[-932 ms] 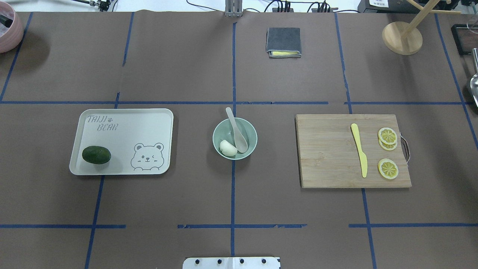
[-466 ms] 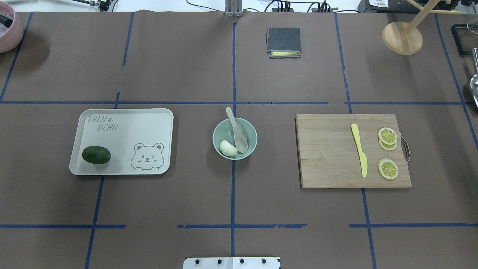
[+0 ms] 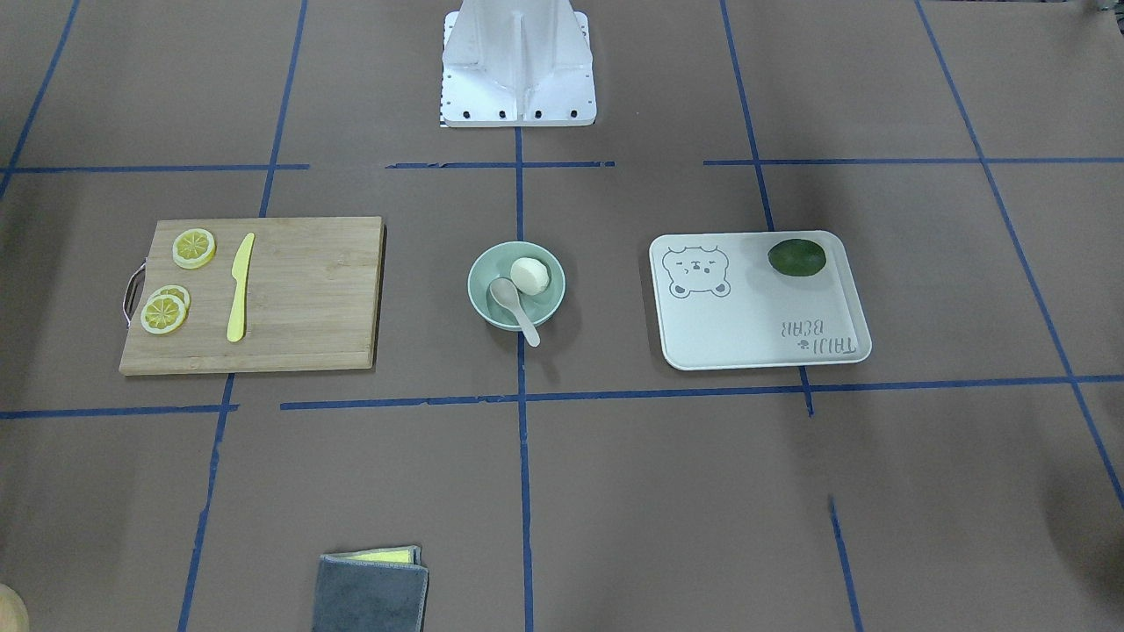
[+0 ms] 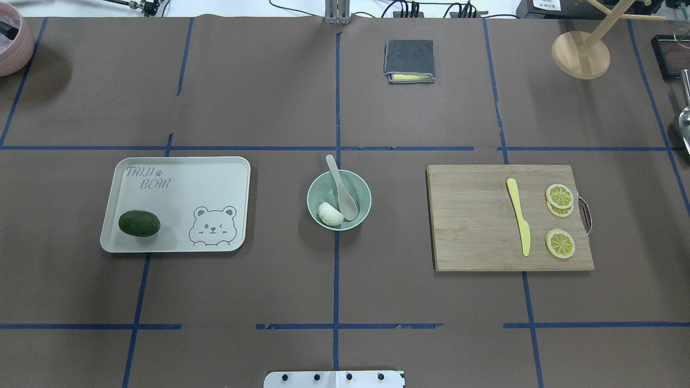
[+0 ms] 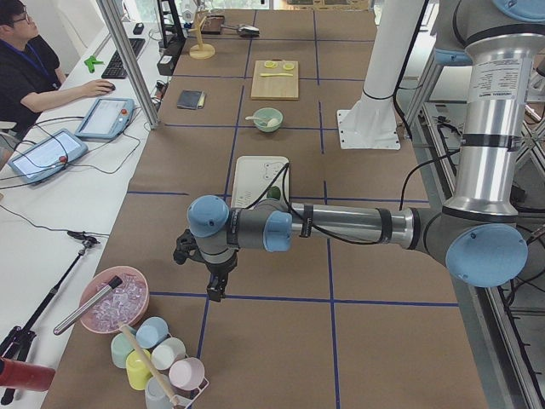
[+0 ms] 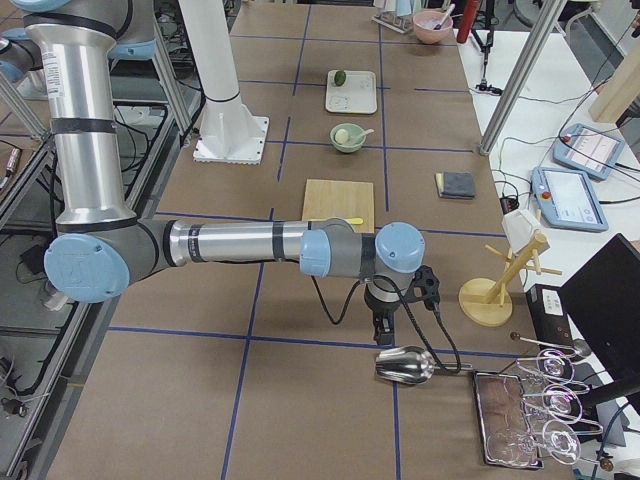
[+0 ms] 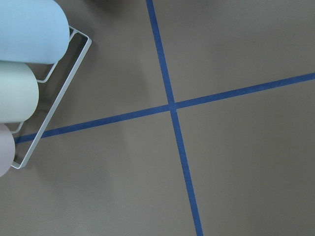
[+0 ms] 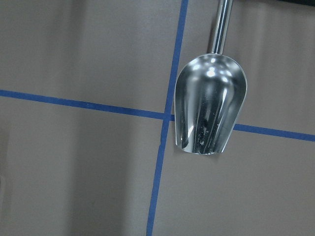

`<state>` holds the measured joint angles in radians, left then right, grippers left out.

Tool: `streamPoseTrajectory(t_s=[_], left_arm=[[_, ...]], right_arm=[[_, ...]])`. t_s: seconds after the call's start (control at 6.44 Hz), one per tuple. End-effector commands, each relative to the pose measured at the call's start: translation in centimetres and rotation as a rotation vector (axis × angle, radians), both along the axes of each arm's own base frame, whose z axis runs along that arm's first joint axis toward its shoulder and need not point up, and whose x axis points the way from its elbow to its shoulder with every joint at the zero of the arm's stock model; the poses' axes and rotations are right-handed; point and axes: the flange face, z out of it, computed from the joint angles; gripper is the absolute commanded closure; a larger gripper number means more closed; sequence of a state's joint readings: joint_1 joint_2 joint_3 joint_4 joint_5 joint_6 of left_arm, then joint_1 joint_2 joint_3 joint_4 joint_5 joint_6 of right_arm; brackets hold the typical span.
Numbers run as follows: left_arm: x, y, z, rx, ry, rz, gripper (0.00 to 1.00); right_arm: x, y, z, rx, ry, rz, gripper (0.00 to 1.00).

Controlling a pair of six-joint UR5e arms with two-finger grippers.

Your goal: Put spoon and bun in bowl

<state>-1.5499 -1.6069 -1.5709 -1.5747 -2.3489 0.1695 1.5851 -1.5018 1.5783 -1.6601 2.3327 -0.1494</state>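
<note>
The task is judged complete, as far as can be seen. In the row nearest the base, the bowl (image 4: 362,189) stands on the centre line. The bun (image 4: 329,214) lies inside it against the near wall. The spoon (image 4: 342,189) is set beside the bun, scoop down in the bowl and handle leaning out over the far rim. Nothing of the task is found outside the bowl. To the left, well apart, a tray (image 4: 178,202) holds a lime (image 4: 139,223). To the right, well apart, a board (image 4: 469,215) carries a knife (image 4: 519,222) and lemon slices (image 4: 559,243). None of these touches the bowl. Farther off, a folded cloth (image 4: 409,60) and a wooden stand (image 4: 580,54) are noted near the far edge. Neither arm is over the bowl: the left gripper (image 5: 217,288) hangs at the table's left end near a rack of cups (image 5: 166,358), and the right gripper (image 6: 384,326) at the right end above a metal scoop (image 8: 210,105). Both are seen only from the side cameras, so whether the jaws are parted or closed cannot be told. No obstruction is recorded, and no placing step is judged outstanding.
</note>
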Motion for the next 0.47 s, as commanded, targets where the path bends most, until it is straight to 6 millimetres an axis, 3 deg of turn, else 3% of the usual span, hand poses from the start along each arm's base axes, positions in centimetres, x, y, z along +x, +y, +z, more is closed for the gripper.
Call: streamPoseTrajectory(t_s=[0.0, 0.31], left_arm=[[-0.56, 0.17, 0.09, -0.002, 0.004, -0.012, 0.0], [-0.65, 0.18, 0.01, -0.001, 0.004, -0.014, 0.0]], right_arm=[[0.08, 0.18, 0.76, -0.012, 0.015, 0.0, 0.0], [0.04, 0.26, 0.88, -0.016, 0.01, 0.001, 0.0]])
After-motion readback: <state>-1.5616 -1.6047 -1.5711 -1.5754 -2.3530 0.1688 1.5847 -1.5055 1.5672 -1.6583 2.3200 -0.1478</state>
